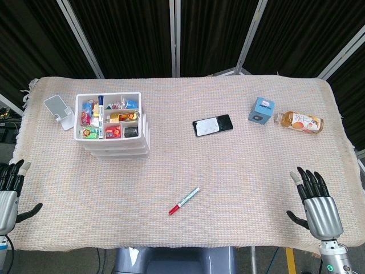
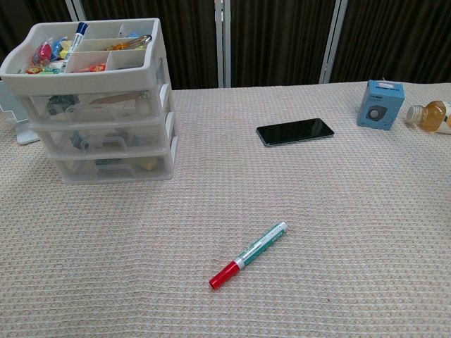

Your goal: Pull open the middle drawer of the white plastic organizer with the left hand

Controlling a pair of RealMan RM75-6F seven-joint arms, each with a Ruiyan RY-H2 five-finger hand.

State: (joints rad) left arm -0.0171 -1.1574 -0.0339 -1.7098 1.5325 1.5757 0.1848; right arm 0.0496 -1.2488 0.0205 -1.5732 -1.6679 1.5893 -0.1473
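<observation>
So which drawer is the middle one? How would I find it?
Look at the white plastic organizer on the table's left side, its top tray full of colourful bits. Three clear drawers stack under that tray. The middle drawer has one drawer above and one below.

red-capped marker (image 2: 248, 255), phone (image 2: 294, 131), blue box (image 2: 380, 104), bottle (image 1: 299, 121)

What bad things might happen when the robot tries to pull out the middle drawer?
The organizer stands free on the cloth, so it might slide or tip instead of the middle drawer opening. The three drawers sit stacked close together, so the left hand could catch the wrong one. The open top tray holds loose small items that may spill.
</observation>
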